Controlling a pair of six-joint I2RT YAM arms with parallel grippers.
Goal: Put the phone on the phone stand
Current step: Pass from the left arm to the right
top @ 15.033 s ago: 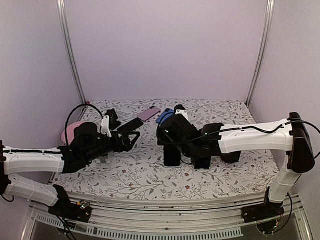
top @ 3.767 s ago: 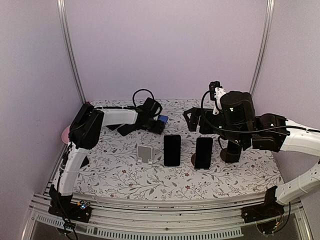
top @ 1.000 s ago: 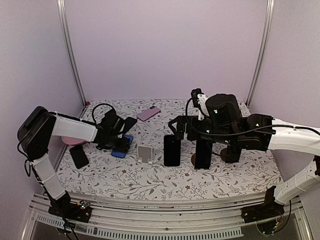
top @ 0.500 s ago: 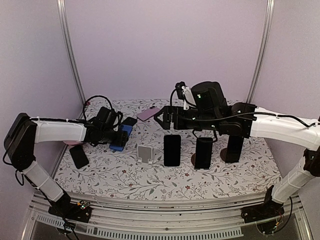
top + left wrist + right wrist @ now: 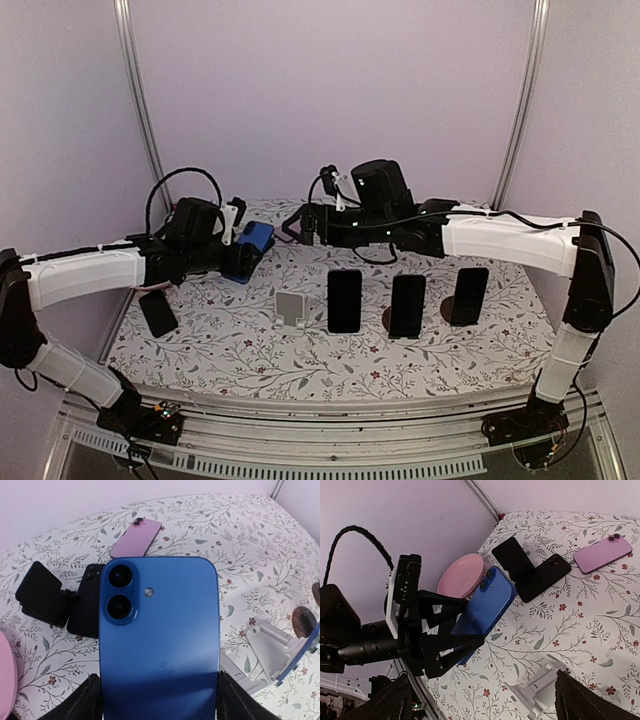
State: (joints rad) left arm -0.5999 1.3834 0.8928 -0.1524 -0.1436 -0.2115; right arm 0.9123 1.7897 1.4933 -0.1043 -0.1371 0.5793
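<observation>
bare worktop (image 5: pixel 250 360) in front of white stand (image 5: pixel 291 307), upright black phone (image 5: pixel 344 300) just beside its right, right arm (image 5: pixel 500 235) spanning across behind

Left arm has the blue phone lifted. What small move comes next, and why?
Probably hand the blue phone over to the right gripper. The left gripper holds it clear of the table, and the right one is open; the white stand is empty, while the three beside it hold black phones.

Bright even light, faint soft shadows, wrist views sharp
</observation>
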